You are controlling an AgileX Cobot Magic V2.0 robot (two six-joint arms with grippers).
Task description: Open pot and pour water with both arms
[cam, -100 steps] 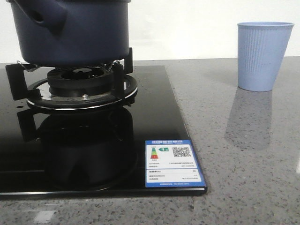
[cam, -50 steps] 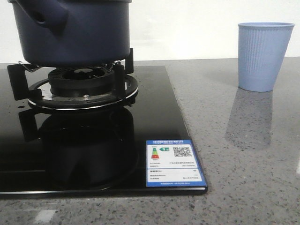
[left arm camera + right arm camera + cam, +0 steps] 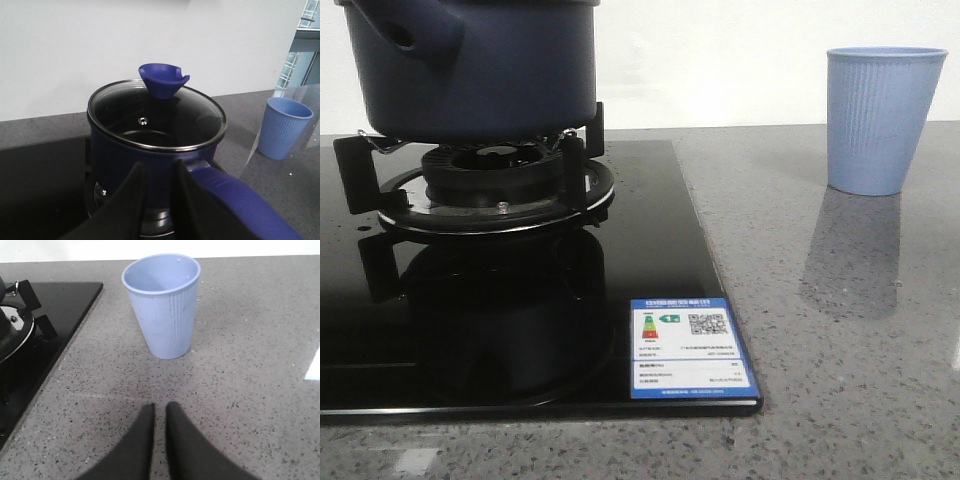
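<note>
The dark navy pot (image 3: 470,70) stands on the gas burner (image 3: 495,185) at the left of the front view. In the left wrist view the pot (image 3: 130,160) carries a glass lid (image 3: 155,120) with a blue knob (image 3: 163,78). Its blue handle (image 3: 235,200) runs close along one finger. My left gripper (image 3: 160,172) sits just short of the pot's wall, its jaws a narrow gap apart with nothing between them. My right gripper (image 3: 160,410) is shut and empty over the counter, short of the light-blue ribbed cup (image 3: 162,305). Neither gripper shows in the front view.
The black glass hob (image 3: 650,250) covers the left of the grey speckled counter (image 3: 840,350) and carries an energy label (image 3: 688,347) at its front corner. The cup (image 3: 882,118) stands upright at the far right, apart from the hob. A white wall lies behind.
Nothing has visibly moved.
</note>
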